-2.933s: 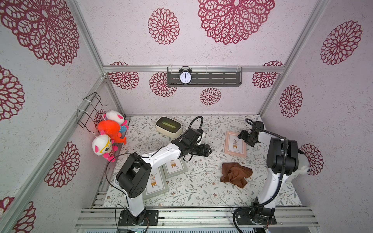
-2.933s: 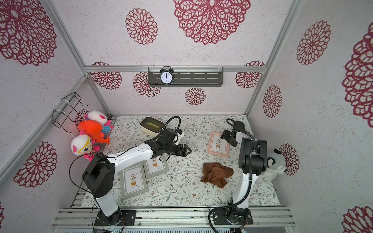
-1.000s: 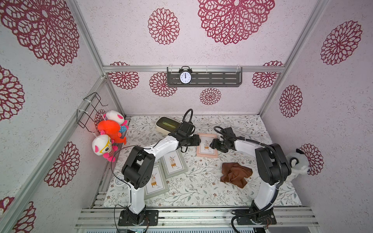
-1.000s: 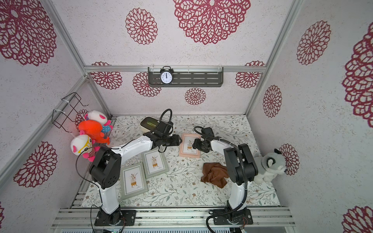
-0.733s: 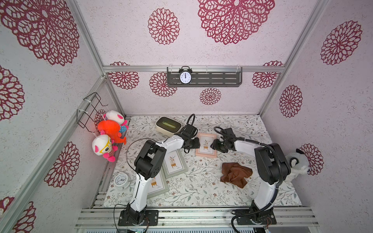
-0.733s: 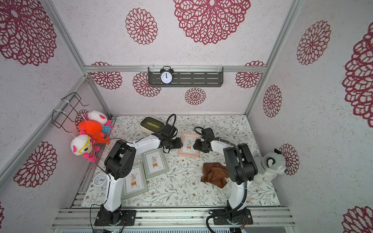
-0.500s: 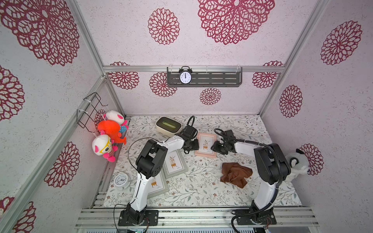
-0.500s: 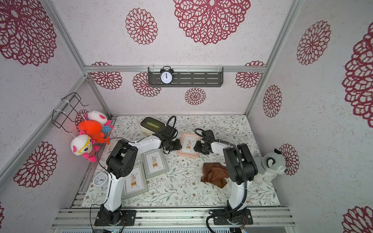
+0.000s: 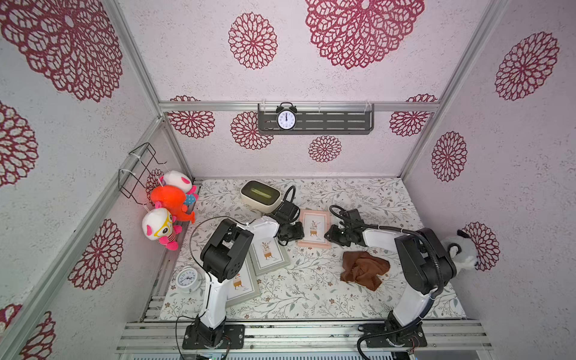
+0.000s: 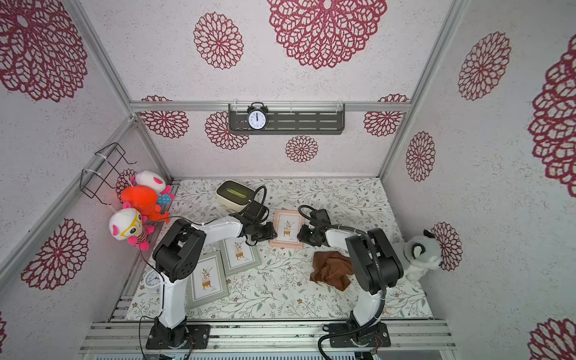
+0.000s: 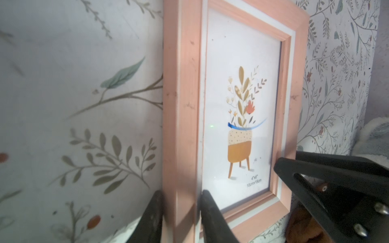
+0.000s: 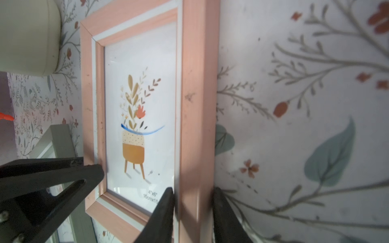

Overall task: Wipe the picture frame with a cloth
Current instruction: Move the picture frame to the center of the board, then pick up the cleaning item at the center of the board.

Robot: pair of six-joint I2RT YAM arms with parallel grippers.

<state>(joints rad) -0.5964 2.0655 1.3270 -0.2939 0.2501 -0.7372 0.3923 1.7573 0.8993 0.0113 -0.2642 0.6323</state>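
The picture frame (image 9: pixel 314 227) (image 10: pixel 287 228) is pink, holds a potted-plant print, and sits mid-table. A blue streak (image 11: pixel 246 125) crosses its glass. My left gripper (image 9: pixel 294 232) (image 11: pixel 181 192) is shut on the picture frame's left side rail, one finger on each face. My right gripper (image 9: pixel 332 233) (image 12: pixel 192 189) is shut on the opposite rail in the same way. The rust-brown cloth (image 9: pixel 363 269) (image 10: pixel 330 269) lies crumpled on the table in front of the right gripper, held by nothing.
Two grey-green frames (image 9: pixel 268 254) (image 9: pixel 241 283) lie by the left arm's base. A cream box (image 9: pixel 260 194) stands behind the left gripper. A white alarm clock (image 9: pixel 187 279) is at the front left, plush toys (image 9: pixel 168 202) hang on the left wall, and a grey plush (image 9: pixel 461 252) sits far right.
The pink frame has come from the right side to mid-table with the right gripper. The left gripper has swung back to its left rail. Both jaws have closed on it.
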